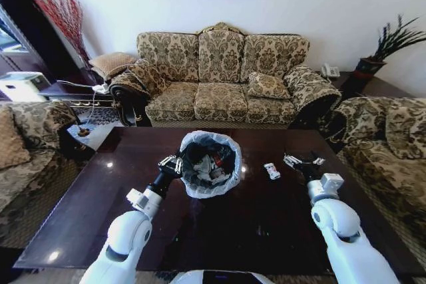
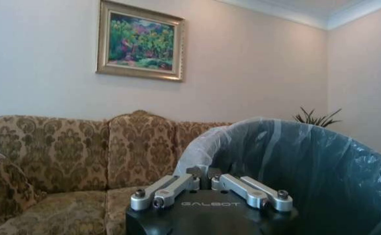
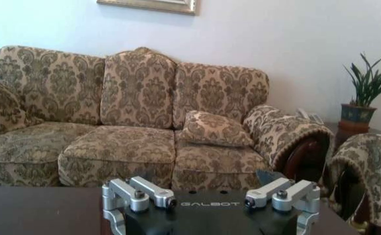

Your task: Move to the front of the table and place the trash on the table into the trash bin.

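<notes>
While the trash bin [image 1: 210, 163] stands mid-table [image 1: 93, 217], the left gripper [image 1: 170, 164] sits clenched at its rim and the right gripper [image 1: 301, 161], spread wide, hovers near a small wrapper [image 1: 271, 171]; a nudge could tip the light bin or skid the scrap away

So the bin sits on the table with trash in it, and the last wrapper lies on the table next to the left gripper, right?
Not quite. The head view shows the wrapper lying between the bin and the right gripper, so it is nearer that one. The left gripper is at the bin's other side, against the liner. The rest holds: the bin stands on the table with trash inside.
</notes>
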You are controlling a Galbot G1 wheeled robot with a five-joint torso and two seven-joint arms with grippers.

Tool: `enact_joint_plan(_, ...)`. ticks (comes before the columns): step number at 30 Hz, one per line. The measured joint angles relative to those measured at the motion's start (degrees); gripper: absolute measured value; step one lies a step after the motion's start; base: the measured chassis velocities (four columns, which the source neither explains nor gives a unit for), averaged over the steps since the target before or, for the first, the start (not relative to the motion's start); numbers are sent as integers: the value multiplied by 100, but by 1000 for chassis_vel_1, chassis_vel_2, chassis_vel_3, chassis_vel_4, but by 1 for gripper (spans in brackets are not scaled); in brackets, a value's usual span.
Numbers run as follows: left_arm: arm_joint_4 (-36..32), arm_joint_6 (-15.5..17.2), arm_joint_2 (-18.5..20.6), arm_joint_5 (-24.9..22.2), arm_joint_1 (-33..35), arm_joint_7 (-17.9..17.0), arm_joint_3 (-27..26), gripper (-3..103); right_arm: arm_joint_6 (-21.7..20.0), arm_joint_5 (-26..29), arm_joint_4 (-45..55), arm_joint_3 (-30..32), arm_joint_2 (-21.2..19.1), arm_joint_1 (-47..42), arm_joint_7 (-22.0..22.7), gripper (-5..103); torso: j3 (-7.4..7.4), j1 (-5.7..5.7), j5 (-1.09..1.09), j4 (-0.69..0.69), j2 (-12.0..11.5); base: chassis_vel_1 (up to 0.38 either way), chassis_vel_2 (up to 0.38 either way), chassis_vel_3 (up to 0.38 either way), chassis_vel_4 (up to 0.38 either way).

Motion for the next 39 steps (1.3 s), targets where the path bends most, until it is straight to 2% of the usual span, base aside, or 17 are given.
enact_joint_plan(39, -1, 4, -3, -22, 0, 43, -1, 3, 20, -10, -11, -1, 0, 4, -5, 100, 0, 0, 0, 0, 0, 0, 0, 0, 0)
